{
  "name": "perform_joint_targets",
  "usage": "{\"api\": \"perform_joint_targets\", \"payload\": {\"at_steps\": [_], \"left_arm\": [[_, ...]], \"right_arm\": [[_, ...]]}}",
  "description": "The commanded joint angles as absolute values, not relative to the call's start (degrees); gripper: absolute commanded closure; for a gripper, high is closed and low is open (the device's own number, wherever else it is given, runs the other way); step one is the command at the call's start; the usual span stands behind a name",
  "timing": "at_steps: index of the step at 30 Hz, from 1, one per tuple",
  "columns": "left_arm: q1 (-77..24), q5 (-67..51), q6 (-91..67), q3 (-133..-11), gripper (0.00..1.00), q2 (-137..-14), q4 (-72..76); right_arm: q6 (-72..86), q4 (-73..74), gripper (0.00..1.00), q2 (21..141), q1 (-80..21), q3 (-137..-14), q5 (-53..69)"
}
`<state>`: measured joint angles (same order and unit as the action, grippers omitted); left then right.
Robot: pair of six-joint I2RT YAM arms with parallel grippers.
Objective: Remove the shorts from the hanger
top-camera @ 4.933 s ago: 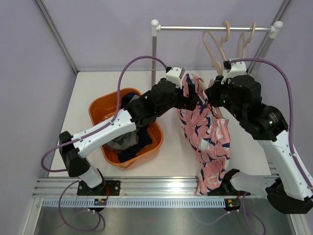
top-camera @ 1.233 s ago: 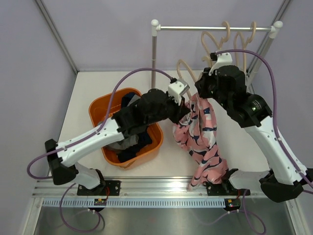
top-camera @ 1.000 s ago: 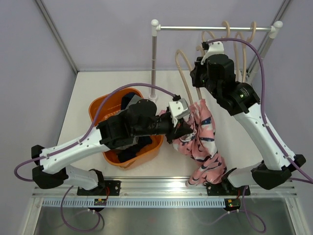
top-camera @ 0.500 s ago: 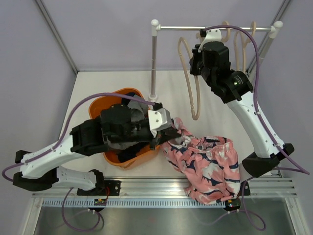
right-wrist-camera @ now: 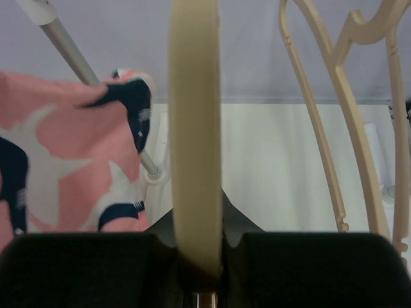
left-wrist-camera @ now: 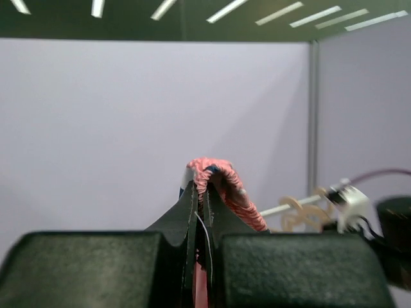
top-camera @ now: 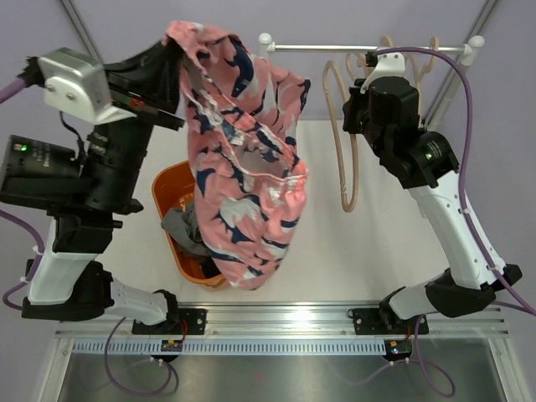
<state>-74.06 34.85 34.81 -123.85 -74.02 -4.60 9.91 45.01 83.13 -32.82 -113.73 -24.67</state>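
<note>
The pink shorts (top-camera: 243, 159), patterned in dark blue and white, hang free of any hanger from my left gripper (top-camera: 172, 46). It is raised high at the upper left and shut on the waistband (left-wrist-camera: 221, 179). In the left wrist view the jaws (left-wrist-camera: 204, 192) pinch the gathered pink cloth. The lower hem of the shorts dangles over the orange basket (top-camera: 161, 194). My right gripper (top-camera: 352, 99) is shut on a bare beige hanger (top-camera: 347, 151), held beside the rack rail. That hanger (right-wrist-camera: 194, 115) runs straight up between the right jaws (right-wrist-camera: 196, 218).
Grey cloth (top-camera: 176, 224) and dark cloth lie in the basket. The white rack rail (top-camera: 368, 48) with its post (top-camera: 265, 40) stands at the back, and more beige hangers (top-camera: 419, 59) hang on it. The purple walls are close on both sides.
My left arm has swung up and to the left, lifting the pink shorts from the table to high above the basket. The right gripper keeps the bare hanger and has shifted back toward the rack.
</note>
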Motion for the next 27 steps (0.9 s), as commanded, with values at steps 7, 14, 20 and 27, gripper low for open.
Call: {"api": "perform_joint_targets", "payload": {"at_steps": [7,14,20,27], "left_arm": [[-65.23,37.88,47.05,-123.33,1.00,-75.50,11.43],[-51.78,36.56,30.69,-111.30,1.00,-73.04,3.87],[-48.52,39.45,16.01,-91.08,1.00,-67.06,3.00],[-46.50,50.45,-16.62,-79.85,1.00,-67.77,-17.36]], "right_arm": [[8.97,44.21,1.00,77.70,-32.26,-110.92,-26.28],[9.49,43.60,1.00,76.03,-32.26,-108.81,-25.23],[10.02,41.92,1.00,73.92,-32.26,-103.98,-24.44],[10.46,41.05,1.00,71.99,-32.17,-101.34,-23.82]]}}
